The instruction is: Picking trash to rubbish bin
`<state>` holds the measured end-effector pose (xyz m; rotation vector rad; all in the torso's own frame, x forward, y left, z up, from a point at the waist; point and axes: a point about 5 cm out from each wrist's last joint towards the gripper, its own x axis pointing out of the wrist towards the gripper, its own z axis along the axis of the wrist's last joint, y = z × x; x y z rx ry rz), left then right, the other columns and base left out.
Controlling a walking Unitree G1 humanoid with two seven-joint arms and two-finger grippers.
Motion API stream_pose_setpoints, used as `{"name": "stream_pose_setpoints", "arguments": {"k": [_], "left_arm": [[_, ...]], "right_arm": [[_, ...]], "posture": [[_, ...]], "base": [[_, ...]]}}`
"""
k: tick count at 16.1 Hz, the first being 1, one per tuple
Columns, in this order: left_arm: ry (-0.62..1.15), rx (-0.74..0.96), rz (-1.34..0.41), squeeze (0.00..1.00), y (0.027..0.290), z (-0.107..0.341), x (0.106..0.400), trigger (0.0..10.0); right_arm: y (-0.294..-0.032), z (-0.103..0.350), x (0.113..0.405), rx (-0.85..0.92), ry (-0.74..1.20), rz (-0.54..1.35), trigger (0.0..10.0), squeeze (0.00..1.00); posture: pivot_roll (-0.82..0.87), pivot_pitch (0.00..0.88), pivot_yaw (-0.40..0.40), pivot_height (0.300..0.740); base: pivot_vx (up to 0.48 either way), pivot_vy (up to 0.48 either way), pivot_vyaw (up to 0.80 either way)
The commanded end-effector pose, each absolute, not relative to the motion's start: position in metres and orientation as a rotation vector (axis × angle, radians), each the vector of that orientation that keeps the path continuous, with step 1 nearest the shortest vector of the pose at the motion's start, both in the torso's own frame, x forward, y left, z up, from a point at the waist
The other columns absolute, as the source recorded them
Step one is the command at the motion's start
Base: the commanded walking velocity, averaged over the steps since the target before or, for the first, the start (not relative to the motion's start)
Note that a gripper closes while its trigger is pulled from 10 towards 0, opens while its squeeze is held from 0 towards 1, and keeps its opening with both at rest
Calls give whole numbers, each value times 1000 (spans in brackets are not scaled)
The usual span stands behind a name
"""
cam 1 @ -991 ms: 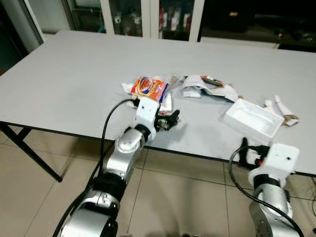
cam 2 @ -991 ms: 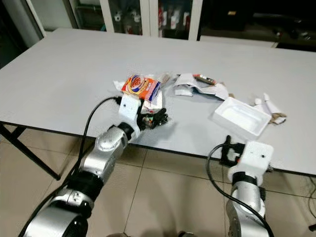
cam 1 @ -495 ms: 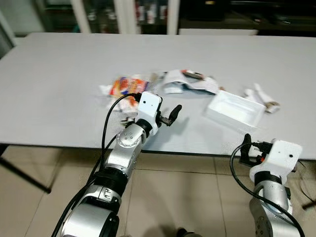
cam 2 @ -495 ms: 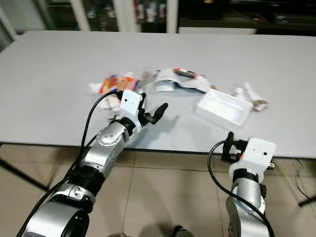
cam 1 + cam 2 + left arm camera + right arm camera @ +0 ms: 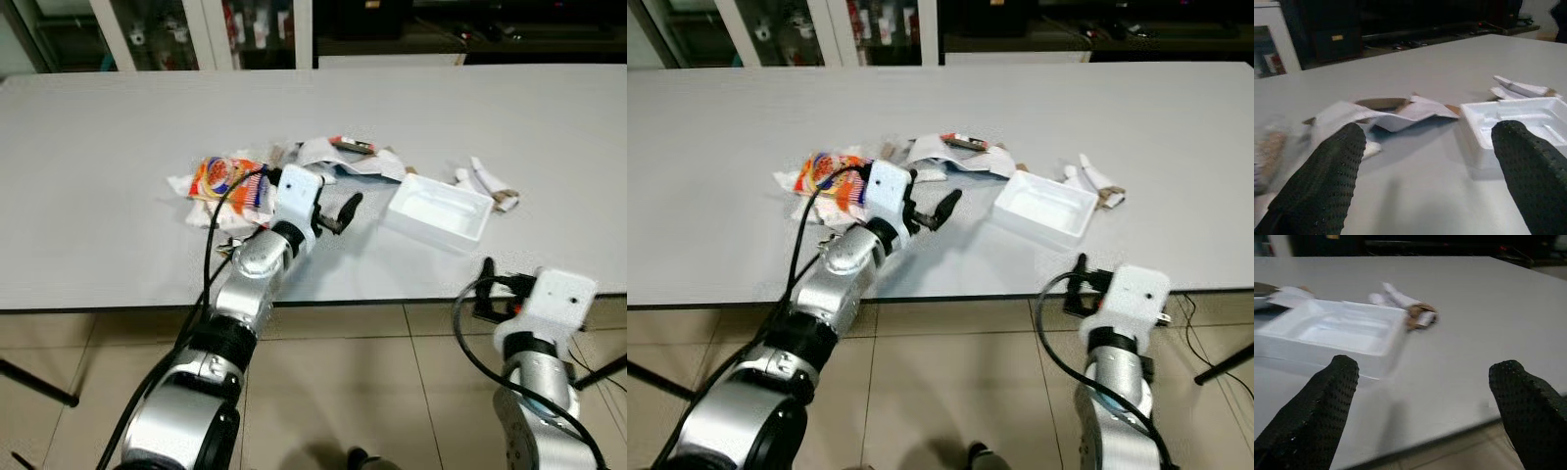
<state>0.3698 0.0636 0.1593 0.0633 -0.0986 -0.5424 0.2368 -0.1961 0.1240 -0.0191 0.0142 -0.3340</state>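
Trash lies on the white table (image 5: 98,245): an orange snack packet (image 5: 223,176), crumpled white paper (image 5: 348,162), a white foam tray (image 5: 436,211) and rolled paper scraps (image 5: 487,186). My left gripper (image 5: 333,215) hovers low over the table between the packet and the tray, open and holding nothing. In the left wrist view the paper (image 5: 1391,110) and the tray (image 5: 1518,115) lie ahead of its fingers (image 5: 1317,191). My right gripper (image 5: 490,292) is open at the table's front edge, facing the tray (image 5: 1337,333) and a scrap (image 5: 1405,308).
Glass-door cabinets (image 5: 176,29) stand behind the table's far edge. Tiled floor (image 5: 372,392) lies below the front edge, and a black table leg (image 5: 39,382) slants at the lower left. The table's left and far right parts are bare.
The camera has swung, so the whole scene shifted. My left gripper has moved away from the snack packet, toward the foam tray. The right arm stays low at the front edge.
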Motion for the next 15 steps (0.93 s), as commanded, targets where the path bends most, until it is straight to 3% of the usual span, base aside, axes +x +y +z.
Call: {"name": "stream_pose_setpoints", "arguments": {"k": [1, 8, 15], "left_arm": [[-102, 59, -525, 0, 68, 162, 373, 10000], [-116, 68, -537, 0, 67, 164, 374, 10000], [-138, 78, -563, 0, 64, 170, 374, 10000]], "right_arm": [[-194, 127, 239, -35, -3, -317, 10000, 0], [-195, 135, 242, -141, -44, -342, 10000, 0], [-189, 147, 246, -120, -137, -313, 10000, 0]], "posture": [[87, 74, 30, 740], [92, 67, 25, 740], [96, 69, 24, 740]], "base": [[304, 0, 0], [404, 0, 0], [453, 0, 0]]}}
